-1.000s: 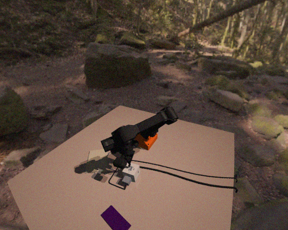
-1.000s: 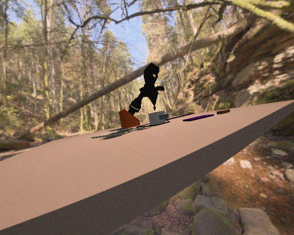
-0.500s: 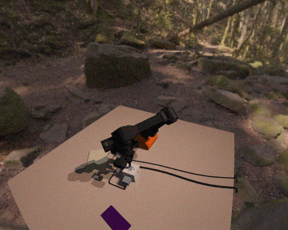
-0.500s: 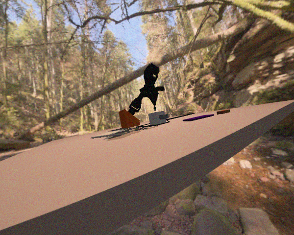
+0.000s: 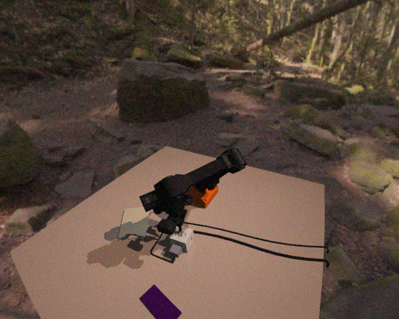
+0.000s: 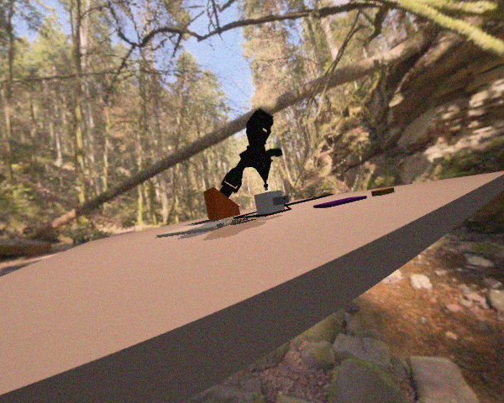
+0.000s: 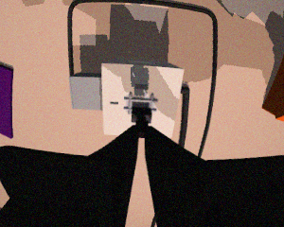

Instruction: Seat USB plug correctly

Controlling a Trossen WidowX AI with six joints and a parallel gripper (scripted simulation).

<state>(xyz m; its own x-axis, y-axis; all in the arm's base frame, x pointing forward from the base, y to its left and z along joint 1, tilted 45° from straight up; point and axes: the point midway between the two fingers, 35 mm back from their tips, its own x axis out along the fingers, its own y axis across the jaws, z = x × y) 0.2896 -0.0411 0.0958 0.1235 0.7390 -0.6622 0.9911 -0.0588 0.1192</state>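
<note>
The white power cube (image 5: 187, 237) (image 6: 267, 204) (image 7: 115, 120) stands on the table, with small socket outlines on its top. My gripper (image 5: 181, 225) (image 6: 265, 180) (image 7: 141, 131) points down over the cube, shut on the small dark USB plug (image 6: 265, 187) (image 7: 142, 115). The plug is at or just above the cube's top, by the socket outline. The fingertips hide part of it; I cannot tell whether its tip is in the socket or which way round it faces.
A grey plug block (image 5: 175, 249) (image 6: 280, 200) (image 7: 86, 95) sticks out of the cube's side, beside a looped black cable (image 5: 151, 248) (image 7: 215, 57). An orange block (image 5: 207, 199) (image 6: 221, 206) stands behind. A purple slab (image 5: 160, 302) (image 6: 339, 201) (image 7: 1, 101), a pale sheet (image 5: 134, 219) and a brown block (image 6: 382, 191) lie around.
</note>
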